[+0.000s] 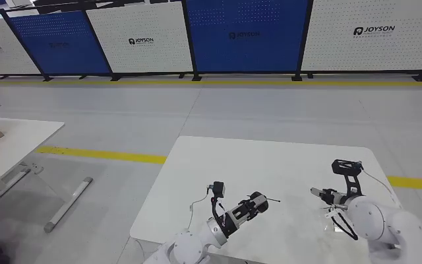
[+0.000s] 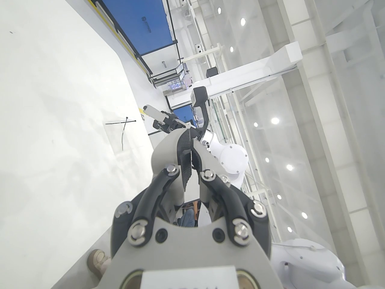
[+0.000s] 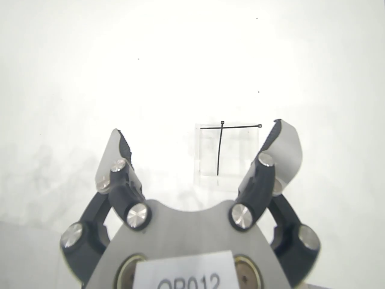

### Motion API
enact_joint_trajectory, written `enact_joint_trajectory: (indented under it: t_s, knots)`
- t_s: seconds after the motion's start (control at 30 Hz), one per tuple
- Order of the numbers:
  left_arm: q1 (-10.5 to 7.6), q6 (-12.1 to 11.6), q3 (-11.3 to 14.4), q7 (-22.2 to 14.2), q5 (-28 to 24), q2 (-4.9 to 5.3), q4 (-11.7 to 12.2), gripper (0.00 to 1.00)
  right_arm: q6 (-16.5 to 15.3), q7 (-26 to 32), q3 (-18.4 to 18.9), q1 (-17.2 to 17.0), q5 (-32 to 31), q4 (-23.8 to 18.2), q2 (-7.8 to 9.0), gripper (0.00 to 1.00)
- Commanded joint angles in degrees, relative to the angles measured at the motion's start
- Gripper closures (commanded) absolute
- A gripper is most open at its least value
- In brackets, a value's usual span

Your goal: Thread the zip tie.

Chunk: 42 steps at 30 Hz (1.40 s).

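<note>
Two thin black zip ties [image 3: 221,145] lie crossed on a small clear block [image 3: 228,180] on the white table [image 1: 264,158]. My right gripper [image 3: 198,127] hangs open above the table, with the block just ahead between its fingertips and nothing in its jaws. In the top view a third tie is a short dark line sticking out of my left gripper. My left gripper [image 2: 191,139] is shut and raised off the table, pointing toward the right gripper [image 2: 156,115], with that thin tie between its pads. The crossed ties [image 2: 123,121] lie below and ahead of it.
The table's front edge [image 1: 151,241] runs close to the left arm [image 1: 224,224], and its right edge [image 1: 386,175] close to the right arm [image 1: 362,214]. A second white table [image 1: 20,135] stands to the far left. Blue and white panels [image 1: 244,33] line the back.
</note>
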Motion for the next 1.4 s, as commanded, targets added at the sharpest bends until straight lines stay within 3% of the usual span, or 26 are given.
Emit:
enact_joint_trajectory:
  t_s: [0.0, 0.17, 0.33, 0.47, 0.87, 1.1, 1.37]
  knots:
    - [0.00, 0.00, 0.00, 0.00, 0.00, 0.00, 0.00, 1.00, 0.00, 0.00, 0.00, 0.00, 0.00, 0.00, 0.00, 0.00]
    - [0.00, 0.00, 0.00, 0.00, 0.00, 0.00, 0.00, 1.00, 0.01, 0.34, 2.41, -1.30, 1.38, 0.91, -0.28, 0.00]
    - [0.00, 0.00, 0.00, 0.00, 0.00, 0.00, 0.00, 1.00, 0.01, 3.66, 4.24, -3.50, -2.96, -1.26, -0.85, 0.00]
    - [0.00, 0.00, 0.00, 0.00, 0.00, 0.00, 0.00, 1.00, -0.94, 8.53, 1.70, -2.77, -4.80, -2.23, -1.26, 0.00]
    - [0.00, 0.00, 0.00, 0.00, 0.00, 0.00, 0.00, 1.00, -1.02, 8.09, 1.73, -2.85, -4.73, -2.17, -1.27, 0.00]
    - [0.00, 0.00, 0.00, 0.00, 0.00, 0.00, 0.00, 1.00, 0.01, 7.61, 3.74, -5.23, -3.52, -2.11, -1.26, 0.00]
    - [0.00, 0.00, 0.00, 0.00, 0.00, 0.00, 0.00, 1.00, -0.69, 9.07, 2.68, -3.61, -4.52, -0.23, -1.44, 0.00]
